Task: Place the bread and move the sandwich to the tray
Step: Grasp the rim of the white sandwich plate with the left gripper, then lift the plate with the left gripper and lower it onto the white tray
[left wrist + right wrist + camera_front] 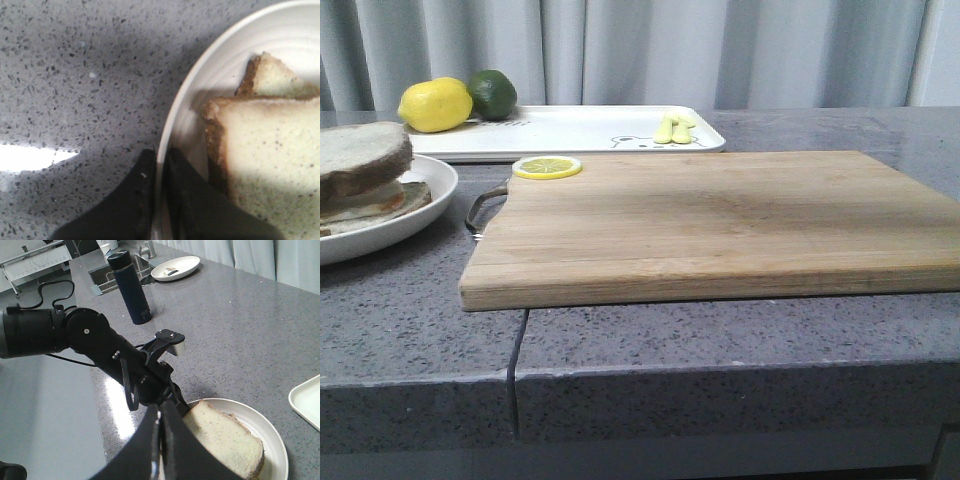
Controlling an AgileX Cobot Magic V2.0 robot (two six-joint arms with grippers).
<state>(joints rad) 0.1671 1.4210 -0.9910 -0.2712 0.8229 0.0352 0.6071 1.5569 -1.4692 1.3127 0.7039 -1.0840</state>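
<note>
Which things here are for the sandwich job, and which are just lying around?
For the job:
- sandwich
- its plate
- white tray
- left hand, pinching the plate's rim

Just lying around:
- cutting board
- lemon
- lime
- lemon slice
- dark bottle

No legible text (tray print blurred)

Left gripper [159,200] pinched together; right gripper [161,440] likewise.
</note>
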